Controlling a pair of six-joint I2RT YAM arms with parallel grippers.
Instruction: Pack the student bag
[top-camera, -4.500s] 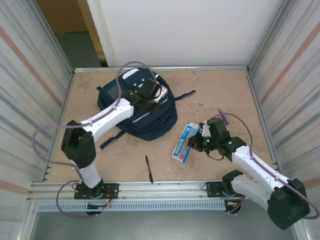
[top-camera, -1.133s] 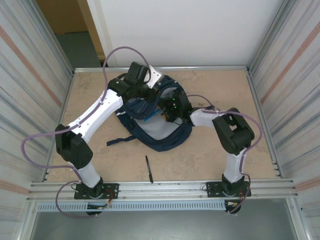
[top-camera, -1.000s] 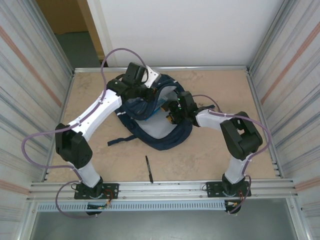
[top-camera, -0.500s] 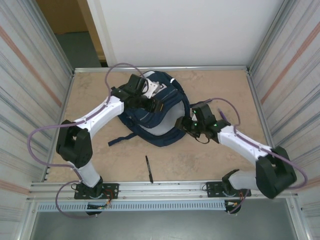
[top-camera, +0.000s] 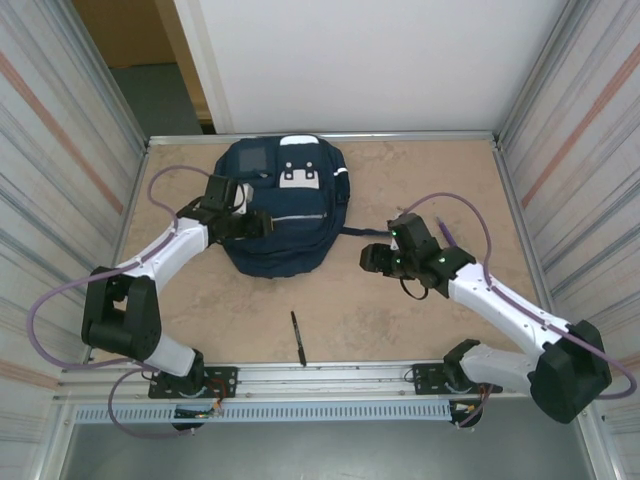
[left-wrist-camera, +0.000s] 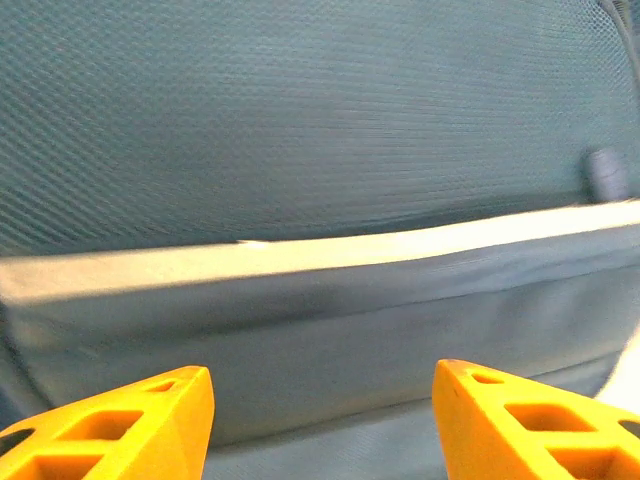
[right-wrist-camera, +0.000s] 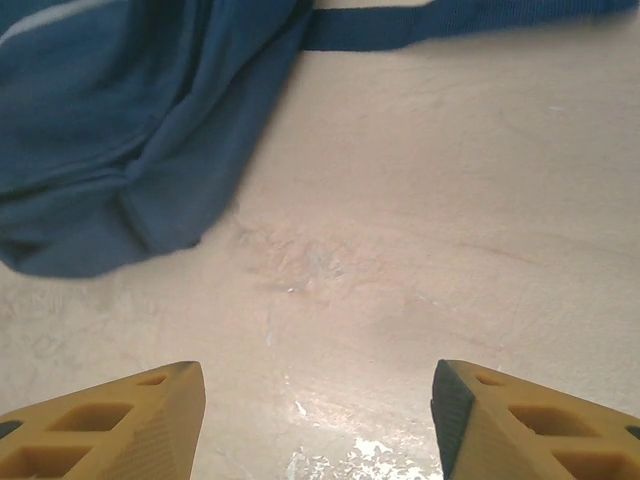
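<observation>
Overhead, you see the student bag (top-camera: 283, 205) lying flat and front-up in the upper centre of the frame, close to the back edge of the desk (top-camera: 430, 180), with its white patches and thin stripe showing. Note the left claw (top-camera: 247, 223) at the bag's left flank, level with that stripe. In the left wrist view its orange fingertips (left-wrist-camera: 120, 420) stand apart, with only navy fabric and the white stripe (left-wrist-camera: 330, 248) ahead of them and nothing pinched. Judged from this, it is placed to take or steady the side wall rather than holding it.

Note the right claw (top-camera: 372, 258) to the right of the bag, over bare desk. In the right wrist view its fingers (right-wrist-camera: 110, 420) are likewise apart and empty. The bag's lower corner lies in the upper left of that frame, and a blue strap (right-wrist-camera: 450, 22) runs along the top edge. This claw sits clear of the fabric, probably so that you can reach either the strap or the next item.

A black pen (top-camera: 298, 338) lies in the lower centre of the overhead view, well apart from the bag; it reads as an item not yet packed. You cannot tell whether the main compartment is zipped.
</observation>
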